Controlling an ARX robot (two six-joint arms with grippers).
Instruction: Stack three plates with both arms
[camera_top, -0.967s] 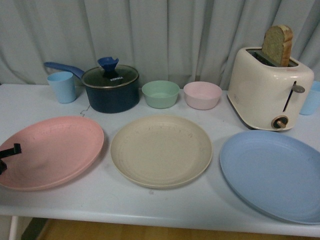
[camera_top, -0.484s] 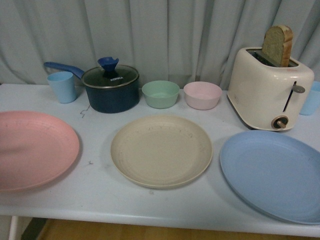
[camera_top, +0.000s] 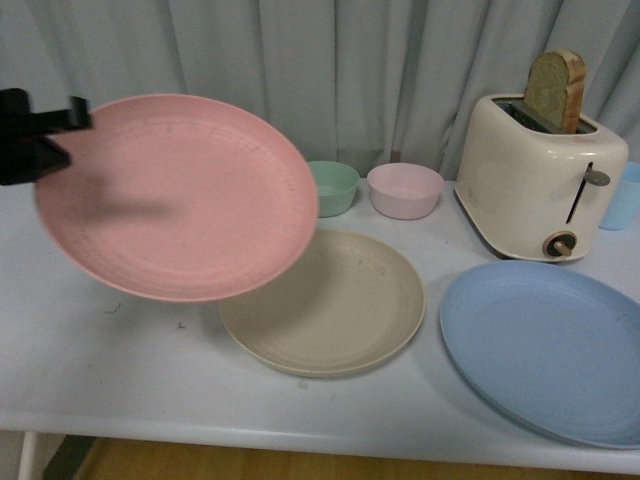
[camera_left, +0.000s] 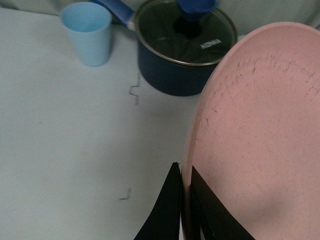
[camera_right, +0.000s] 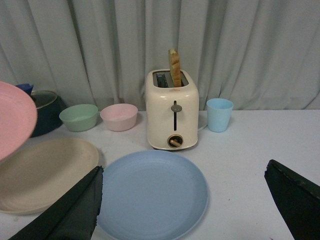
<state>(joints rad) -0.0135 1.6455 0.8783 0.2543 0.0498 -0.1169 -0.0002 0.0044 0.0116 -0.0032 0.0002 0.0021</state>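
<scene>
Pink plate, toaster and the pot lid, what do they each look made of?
Pink plate: likely matte plastic; dull surface, no glare, faint moulded ridges. Toaster: glossy cream shell with soft highlights, enamelled metal or plastic, can't tell which. Pot lid: clear glass in a metal rim, blue knob probably plastic.

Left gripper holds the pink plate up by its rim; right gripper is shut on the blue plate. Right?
No: the right wrist view shows the right gripper open, with the blue plate lying untouched on the table. The left gripper does hold the pink plate up by its rim.
</scene>
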